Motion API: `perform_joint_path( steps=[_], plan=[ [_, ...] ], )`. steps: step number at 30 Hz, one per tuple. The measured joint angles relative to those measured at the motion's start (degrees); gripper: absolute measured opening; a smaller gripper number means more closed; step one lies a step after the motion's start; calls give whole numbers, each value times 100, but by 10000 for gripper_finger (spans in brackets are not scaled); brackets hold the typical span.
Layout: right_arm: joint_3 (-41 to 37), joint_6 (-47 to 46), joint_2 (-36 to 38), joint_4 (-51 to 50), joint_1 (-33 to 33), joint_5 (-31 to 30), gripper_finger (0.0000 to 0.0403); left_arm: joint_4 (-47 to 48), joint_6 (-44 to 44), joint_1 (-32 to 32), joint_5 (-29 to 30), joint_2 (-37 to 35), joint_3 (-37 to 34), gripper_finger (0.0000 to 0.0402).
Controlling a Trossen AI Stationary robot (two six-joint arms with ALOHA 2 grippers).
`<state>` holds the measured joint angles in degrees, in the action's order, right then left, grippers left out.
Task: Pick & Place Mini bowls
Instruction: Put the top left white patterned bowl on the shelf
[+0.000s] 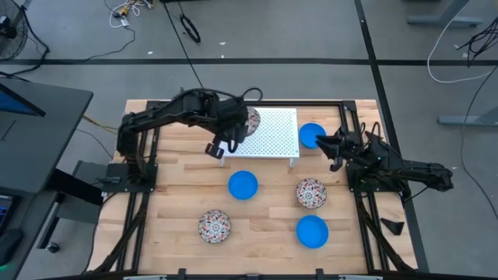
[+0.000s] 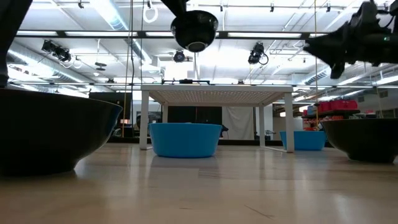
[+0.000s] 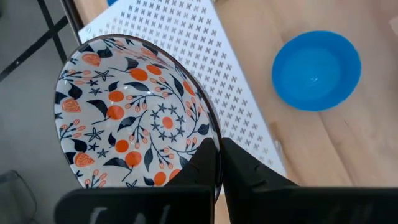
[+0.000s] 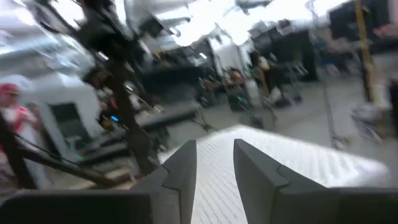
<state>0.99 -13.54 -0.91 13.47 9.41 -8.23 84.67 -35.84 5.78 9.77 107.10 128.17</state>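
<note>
Currently left gripper jaws pinch the white floral-patterned round bowl rim, probably for racking; right gripper slightly open, empty.

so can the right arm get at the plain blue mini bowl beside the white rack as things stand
Probably yes. The right gripper hovers with open fingers next to the plain blue round mini bowl, which sits uncovered on the wooden table beside the white perforated rack. Nothing lies between them.
</note>
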Motion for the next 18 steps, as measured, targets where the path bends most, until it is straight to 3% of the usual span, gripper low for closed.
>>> perform_joint_path(
  steps=[7, 18],
  plan=[
    [0, -244, -11, 976, -2, -115, 110, -67, -129, -135, -4, 301, 230, 11],
    [0, -608, -24, 964, -2, -334, 110, -547, -104, -361, -292, 525, 244, 11]
  ],
)
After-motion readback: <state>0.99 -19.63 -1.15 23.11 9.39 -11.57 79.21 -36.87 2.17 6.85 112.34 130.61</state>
